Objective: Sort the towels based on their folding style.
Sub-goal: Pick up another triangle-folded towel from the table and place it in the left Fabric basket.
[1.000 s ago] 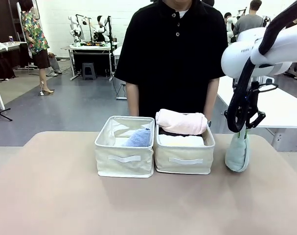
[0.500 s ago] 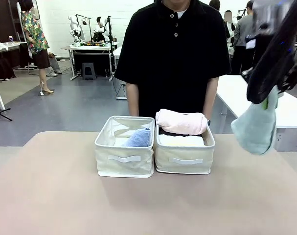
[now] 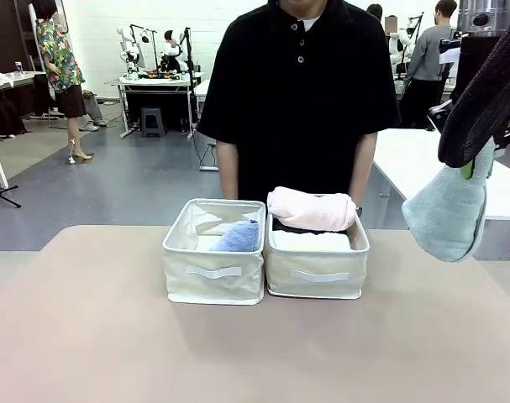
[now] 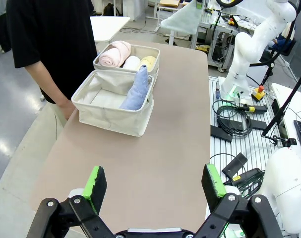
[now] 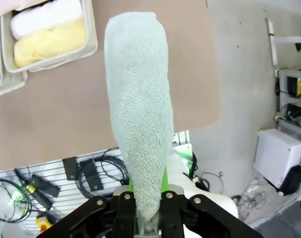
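My right gripper (image 3: pixel 475 166) is shut on a pale teal folded towel (image 3: pixel 448 220), which hangs in the air over the table's right part, right of the bins. In the right wrist view the teal towel (image 5: pixel 140 109) runs lengthwise away from the shut fingers (image 5: pixel 165 184). A lavender-blue folded towel (image 3: pixel 239 238) leans in the left cream bin (image 3: pixel 212 284). The right bin (image 3: pixel 318 287) holds a pink roll (image 3: pixel 312 209) behind a white roll (image 3: pixel 312 242). My left gripper (image 4: pixel 154 181) is open over the near table end, well short of the bins.
A person in a black shirt (image 3: pixel 301 101) stands right behind the bins. In the left wrist view the far bin (image 4: pixel 152 51) holds pink, white and yellow rolls. Bare tabletop (image 3: pixel 238 353) lies in front of the bins. Cables (image 4: pixel 234 119) lie beside the table.
My right gripper has lifted the teal towel off the table's right side, up and to the right. The bins, their towels and the person have stayed put.
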Robot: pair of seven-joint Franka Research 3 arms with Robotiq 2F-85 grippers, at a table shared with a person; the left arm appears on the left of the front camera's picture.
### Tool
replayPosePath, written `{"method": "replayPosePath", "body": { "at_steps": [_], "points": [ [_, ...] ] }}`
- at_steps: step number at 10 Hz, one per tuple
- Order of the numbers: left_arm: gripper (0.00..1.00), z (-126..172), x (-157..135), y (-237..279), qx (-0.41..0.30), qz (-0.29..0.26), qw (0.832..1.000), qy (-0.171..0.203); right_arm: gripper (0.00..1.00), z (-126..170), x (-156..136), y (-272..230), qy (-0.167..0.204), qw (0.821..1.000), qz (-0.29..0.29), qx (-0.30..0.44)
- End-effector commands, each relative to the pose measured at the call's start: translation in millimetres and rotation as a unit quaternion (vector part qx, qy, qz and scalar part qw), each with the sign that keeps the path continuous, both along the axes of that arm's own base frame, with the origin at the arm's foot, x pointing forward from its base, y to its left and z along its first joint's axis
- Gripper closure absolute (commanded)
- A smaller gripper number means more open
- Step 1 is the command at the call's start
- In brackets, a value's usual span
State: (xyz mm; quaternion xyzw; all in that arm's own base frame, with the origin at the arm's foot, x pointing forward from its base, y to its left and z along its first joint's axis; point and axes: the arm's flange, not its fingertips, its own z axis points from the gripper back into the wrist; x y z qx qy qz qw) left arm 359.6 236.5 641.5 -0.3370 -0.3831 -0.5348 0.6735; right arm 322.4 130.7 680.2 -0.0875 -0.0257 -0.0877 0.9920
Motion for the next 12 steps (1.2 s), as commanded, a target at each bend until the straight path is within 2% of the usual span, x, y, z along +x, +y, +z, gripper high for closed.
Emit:
{"method": "replayPosePath", "body": {
  "at_steps": [1,3,4,5,6,7,8,9,10,12],
  "points": [
    [0.00,1,-2,1,-0.005,-0.003,1.000,-0.008,1.00,3,0,0,-0.006,1.000,0.003,-0.011],
    [0.00,1,-2,1,-0.005,-0.003,1.000,-0.008,1.00,3,0,0,-0.006,1.000,0.003,-0.011],
    [0.00,1,-2,1,-0.005,-0.003,1.000,-0.008,0.83,0,-1,4,-0.001,1.000,0.003,-0.002],
    [0.00,1,-2,1,-0.005,-0.003,1.000,-0.008,0.83,27,-1,42,-0.069,0.986,0.146,-0.025],
    [0.00,1,-2,1,-0.005,-0.003,1.000,-0.008,0.83,45,5,87,-0.099,0.938,0.324,-0.067],
    [0.00,1,-2,1,-0.005,-0.003,1.000,-0.008,0.83,56,23,125,-0.102,0.910,0.393,-0.085],
    [0.00,1,-2,1,-0.005,-0.003,1.000,-0.008,0.83,63,48,167,-0.092,0.891,0.441,-0.058],
    [0.00,1,-2,1,-0.005,-0.003,1.000,-0.008,0.83,63,64,204,-0.084,0.865,0.492,-0.045],
    [0.00,1,-2,1,-0.005,-0.003,1.000,-0.008,0.83,61,79,235,-0.077,0.846,0.526,-0.027],
    [0.00,1,-2,1,-0.005,-0.003,1.000,-0.008,0.83,53,103,277,-0.069,0.804,0.590,-0.010]
  ]
}}
